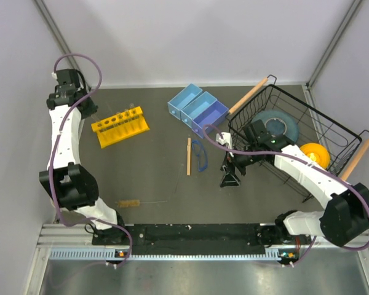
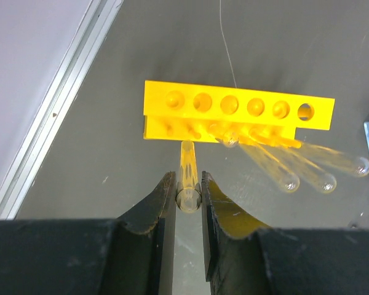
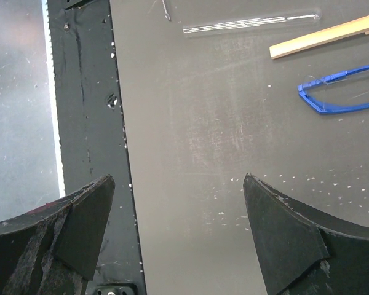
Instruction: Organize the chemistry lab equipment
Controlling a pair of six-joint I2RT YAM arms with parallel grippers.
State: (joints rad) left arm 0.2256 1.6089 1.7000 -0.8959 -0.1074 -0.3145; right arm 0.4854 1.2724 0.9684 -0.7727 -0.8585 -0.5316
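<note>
My left gripper (image 2: 189,185) is shut on a thin clear glass tube (image 2: 187,161), held just short of the yellow tube rack (image 2: 234,114). Three more glass tubes (image 2: 307,169) stand leaning in the rack's right holes. From above, the left gripper (image 1: 89,112) is at the far left beside the rack (image 1: 120,126). My right gripper (image 3: 177,178) is open and empty above bare table (image 1: 229,178). Another glass tube (image 3: 252,23), the wooden stick (image 3: 326,38) and the blue-framed safety glasses (image 3: 341,92) lie ahead of it. The stick (image 1: 188,156) and glasses lie mid-table, the brush at the front left.
Blue open boxes (image 1: 197,107) stand at the back centre. A black wire basket (image 1: 332,132) at the right holds a grey-blue plate (image 1: 275,125) and a yellow bowl (image 1: 313,153). The black base rail (image 3: 89,123) runs along the near edge.
</note>
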